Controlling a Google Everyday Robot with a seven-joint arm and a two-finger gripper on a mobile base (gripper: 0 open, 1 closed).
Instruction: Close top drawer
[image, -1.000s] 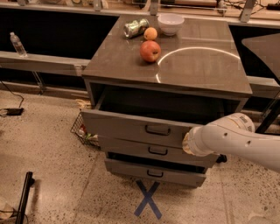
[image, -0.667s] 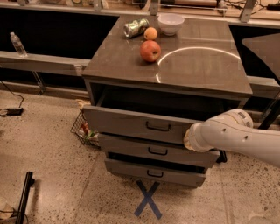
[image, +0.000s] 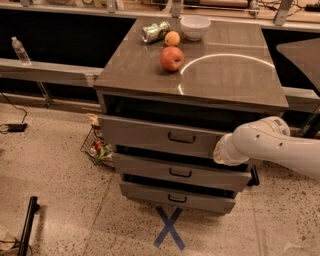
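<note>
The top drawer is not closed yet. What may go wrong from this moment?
1. The end effector is at the right end of the top drawer, far from the handle; an off-centre push may skew and jam it.
2. A hard shove may jolt the cabinet, and the apple and orange on top might roll.

White arm (image: 272, 145) hides claw (image: 218, 150) at top drawer (image: 145, 132).

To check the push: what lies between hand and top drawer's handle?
Camera view: only bare grey front; the hand is at the right end of the top drawer.
</note>
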